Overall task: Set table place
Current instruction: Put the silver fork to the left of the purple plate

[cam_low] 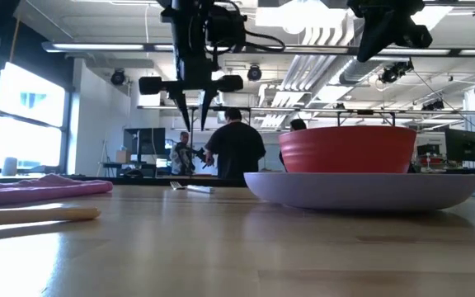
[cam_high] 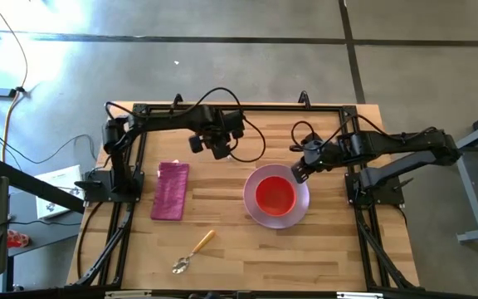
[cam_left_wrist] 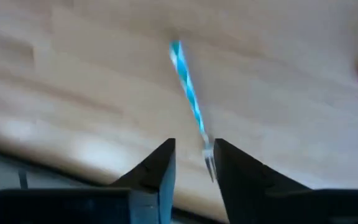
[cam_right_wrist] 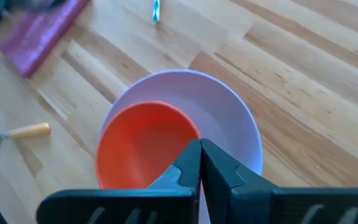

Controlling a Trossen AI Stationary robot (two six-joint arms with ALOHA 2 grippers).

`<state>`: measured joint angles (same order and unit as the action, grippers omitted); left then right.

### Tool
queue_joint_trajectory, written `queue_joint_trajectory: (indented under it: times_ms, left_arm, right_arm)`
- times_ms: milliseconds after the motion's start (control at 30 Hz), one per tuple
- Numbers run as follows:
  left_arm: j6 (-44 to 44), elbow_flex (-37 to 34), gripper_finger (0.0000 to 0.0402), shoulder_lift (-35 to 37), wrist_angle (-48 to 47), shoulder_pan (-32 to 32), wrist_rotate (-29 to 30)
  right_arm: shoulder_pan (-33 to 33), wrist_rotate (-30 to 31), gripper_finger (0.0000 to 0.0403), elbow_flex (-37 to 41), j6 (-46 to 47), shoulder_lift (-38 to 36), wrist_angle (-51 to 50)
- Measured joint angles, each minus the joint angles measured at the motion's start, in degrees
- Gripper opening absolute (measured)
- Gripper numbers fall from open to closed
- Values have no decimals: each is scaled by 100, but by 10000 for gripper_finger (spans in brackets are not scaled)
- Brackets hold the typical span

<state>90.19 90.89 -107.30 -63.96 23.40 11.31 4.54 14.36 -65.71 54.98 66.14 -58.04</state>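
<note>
The fork [cam_left_wrist: 188, 93] lies flat on the table, its handle striped blue and white and its tines toward my left gripper [cam_left_wrist: 194, 163]. That gripper is open and hangs above the fork near the far edge [cam_high: 219, 152], its fingertips well off the wood [cam_low: 195, 124]. The lilac plate [cam_high: 250, 199] rests on the table with the red bowl [cam_high: 275, 195] standing in it. My right gripper [cam_right_wrist: 199, 155] is shut and hovers over the plate's far right rim [cam_high: 299, 173], clear above the bowl [cam_low: 349, 148]. The magenta napkin [cam_high: 171, 190] lies flat to the left. The wooden-handled spoon [cam_high: 193, 252] lies near the near edge.
A black metal frame [cam_high: 131, 208] borders the wooden table [cam_high: 222, 208], and cables loop over its far side. Bare wood lies between the napkin and the plate and along the near edge. People [cam_low: 236, 144] stand in the room beyond the table.
</note>
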Motion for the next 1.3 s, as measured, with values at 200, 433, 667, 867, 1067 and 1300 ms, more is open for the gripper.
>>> queue_joint_trajectory:
  times_ms: [200,433,667,867,1067,1300]
  left_arm:
    - [461,-2,117,-242,233,364,-379]
    - [697,-2,117,-532,393,766,-655]
    - [708,-4,117,-889,527,820,-680]
    - [544,-6,117,-1125,658,820,-725]
    - [66,-41,117,-1166,788,907,-883]
    - [-311,-210,117,-1166,785,1056,-1038]
  right_arm:
    - [0,175,0,0,320,-34,38]
    - [1,198,0,0,518,-23,71]
    - [0,215,0,0,518,-23,81]
    - [0,213,0,0,516,-23,77]
    - [0,211,0,0,508,-21,83]
    - [1,197,0,0,412,-21,85]
